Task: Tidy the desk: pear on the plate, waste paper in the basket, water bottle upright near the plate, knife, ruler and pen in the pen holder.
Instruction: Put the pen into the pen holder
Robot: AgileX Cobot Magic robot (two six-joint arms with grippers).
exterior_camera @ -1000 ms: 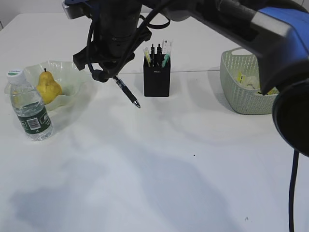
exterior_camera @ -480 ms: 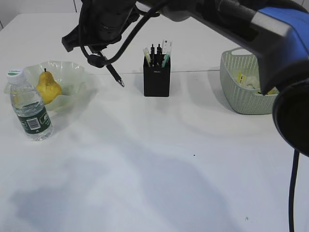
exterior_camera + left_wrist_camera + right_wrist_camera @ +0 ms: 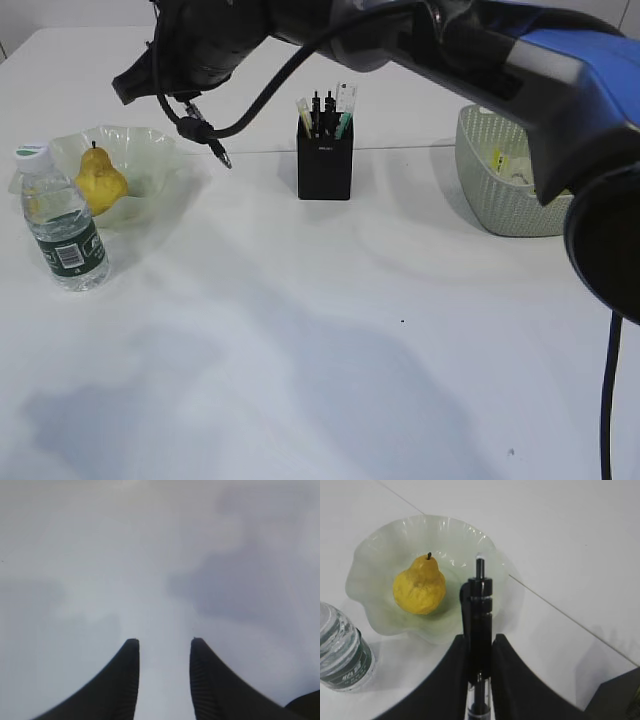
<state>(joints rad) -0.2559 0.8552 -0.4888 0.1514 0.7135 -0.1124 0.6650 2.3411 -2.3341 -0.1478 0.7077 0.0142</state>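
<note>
The right gripper (image 3: 479, 652) hangs above the plate's edge, its smooth black fingers (image 3: 451, 680) pinching a glossy black pen (image 3: 479, 625) by the barrel, clicker end pointing away from the wrist camera. From the exterior view the pen (image 3: 205, 135) slants down, tip clear of the matte white desk (image 3: 300, 330). Below sits the translucent pale-green plate (image 3: 380, 605) with its ruffled, wavy rim, and the bumpy yellow pear (image 3: 419, 586) rests inside it. The clear ribbed water bottle (image 3: 60, 225) stands upright just beside the plate, dark green label facing out. The square black pen holder (image 3: 324, 165) already bristles with items, and the perforated grey-green basket (image 3: 500, 195) holds yellow scraps. The left gripper (image 3: 164, 645) hovers over bare desk, ridged dark fingers spread apart, gripping nothing.
</note>
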